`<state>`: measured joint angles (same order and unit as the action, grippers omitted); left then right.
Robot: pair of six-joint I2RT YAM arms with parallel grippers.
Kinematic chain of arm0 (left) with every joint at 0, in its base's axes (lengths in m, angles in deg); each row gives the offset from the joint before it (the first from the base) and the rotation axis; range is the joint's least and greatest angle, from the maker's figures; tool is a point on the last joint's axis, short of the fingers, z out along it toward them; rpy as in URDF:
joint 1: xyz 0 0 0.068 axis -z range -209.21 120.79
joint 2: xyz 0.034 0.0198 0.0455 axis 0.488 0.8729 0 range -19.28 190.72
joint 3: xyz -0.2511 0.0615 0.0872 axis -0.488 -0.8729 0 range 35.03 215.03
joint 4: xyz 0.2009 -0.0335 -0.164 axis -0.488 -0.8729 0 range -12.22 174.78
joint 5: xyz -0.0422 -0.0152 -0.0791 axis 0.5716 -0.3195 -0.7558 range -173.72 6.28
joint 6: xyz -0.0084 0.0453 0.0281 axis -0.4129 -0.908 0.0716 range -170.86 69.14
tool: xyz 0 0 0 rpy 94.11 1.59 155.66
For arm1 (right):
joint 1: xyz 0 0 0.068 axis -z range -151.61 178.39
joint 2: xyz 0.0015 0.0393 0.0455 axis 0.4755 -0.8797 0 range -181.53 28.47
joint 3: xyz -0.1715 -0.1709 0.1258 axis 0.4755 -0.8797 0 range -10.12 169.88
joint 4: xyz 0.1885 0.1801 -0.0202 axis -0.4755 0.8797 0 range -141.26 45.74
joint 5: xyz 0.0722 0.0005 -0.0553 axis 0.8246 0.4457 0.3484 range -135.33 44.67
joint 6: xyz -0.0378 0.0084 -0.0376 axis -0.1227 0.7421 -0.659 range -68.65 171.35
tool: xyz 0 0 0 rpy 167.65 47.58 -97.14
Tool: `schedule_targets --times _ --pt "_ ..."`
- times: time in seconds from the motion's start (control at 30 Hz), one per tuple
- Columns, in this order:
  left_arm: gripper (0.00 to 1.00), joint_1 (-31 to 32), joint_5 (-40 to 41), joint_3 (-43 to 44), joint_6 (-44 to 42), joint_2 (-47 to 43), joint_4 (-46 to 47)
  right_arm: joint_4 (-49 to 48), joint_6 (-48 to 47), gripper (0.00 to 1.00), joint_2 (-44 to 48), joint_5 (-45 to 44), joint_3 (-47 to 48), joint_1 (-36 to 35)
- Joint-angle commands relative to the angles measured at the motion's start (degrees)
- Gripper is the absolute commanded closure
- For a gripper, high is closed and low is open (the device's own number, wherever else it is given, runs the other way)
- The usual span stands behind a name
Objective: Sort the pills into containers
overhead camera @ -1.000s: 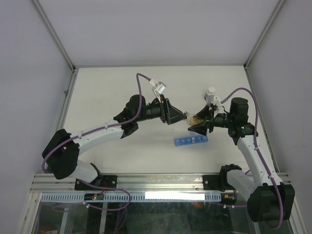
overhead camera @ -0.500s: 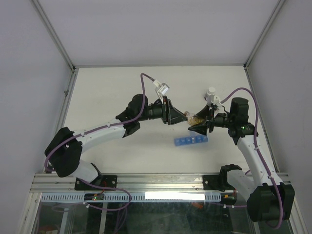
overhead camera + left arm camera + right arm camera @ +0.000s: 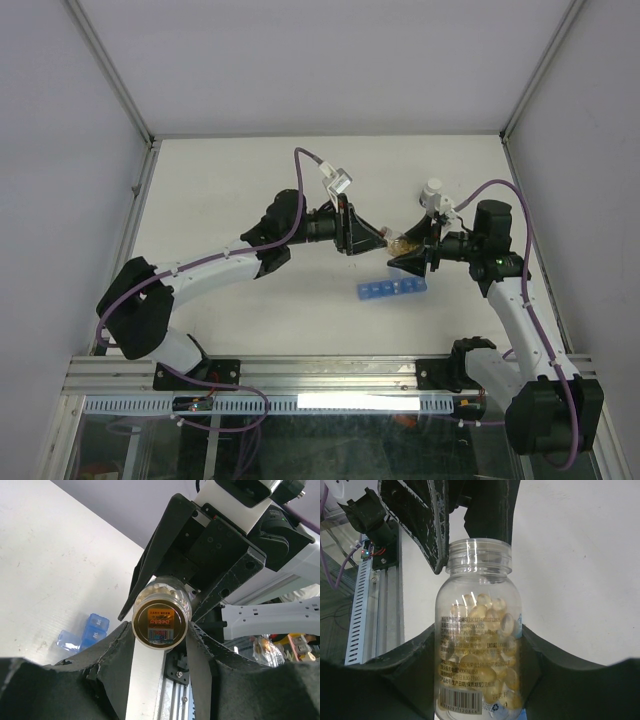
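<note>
The right gripper [image 3: 479, 641] clamps a clear bottle [image 3: 479, 580] that looks slippery, with loose pills [image 3: 490, 675] inside, near the pill organizer [image 3: 391, 289]. The left gripper [image 3: 159, 631] straddles its end; pressing or not, I cannot tell. I would hold the body.

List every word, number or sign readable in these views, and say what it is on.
Side label of the pill bottle: rows of fine print, too blurred to read.
The barcode under that print, with digits: too small to read.
The orange sticker at the bottle's round end, left wrist view: print and a small barcode, unreadable.
The pill organizer: faint marks on the lids, too blurred to read.
Nothing can be quoted.
</note>
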<state>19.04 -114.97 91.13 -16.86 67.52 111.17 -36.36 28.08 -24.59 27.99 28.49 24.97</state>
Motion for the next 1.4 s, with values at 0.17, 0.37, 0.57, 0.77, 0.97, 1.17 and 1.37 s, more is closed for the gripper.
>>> schedule_targets --times 0.17,0.37,0.57,0.77,0.97,1.17,1.37 --pt "0.29 0.75 -2.99 0.79 -1.75 -1.63 1.83 -2.66 -0.38 1.0 0.74 0.8 2.52 -0.23" --pt "0.01 0.43 0.08 -0.97 -1.4 -3.4 2.0 -2.59 -0.38 1.0 0.76 0.89 2.59 -0.24" --pt "0.01 -1.08 2.53 -3.25 2.32 -4.28 6.8 -2.59 -0.38 1.0 0.8 0.85 2.52 -0.25" --pt "0.14 -1.23 1.63 -3.04 4.87 -3.38 10.15 -2.59 -0.37 1.0 0.76 0.87 2.52 -0.2" --pt "0.38 -1.06 -0.04 -1.61 5.8 -2.27 10.01 -2.59 -0.37 1.0 0.67 0.78 2.52 -0.22" --pt "0.4 -0.67 -1.05 -0.9 5.64 -1.67 9.49 -2.61 -0.38 1.0 0.63 0.74 2.43 -0.19" --pt "0.42 -0.61 -1.43 -0.06 5.55 -0.94 8.88 -2.66 -0.38 1.0 0.63 0.74 2.43 -0.22"
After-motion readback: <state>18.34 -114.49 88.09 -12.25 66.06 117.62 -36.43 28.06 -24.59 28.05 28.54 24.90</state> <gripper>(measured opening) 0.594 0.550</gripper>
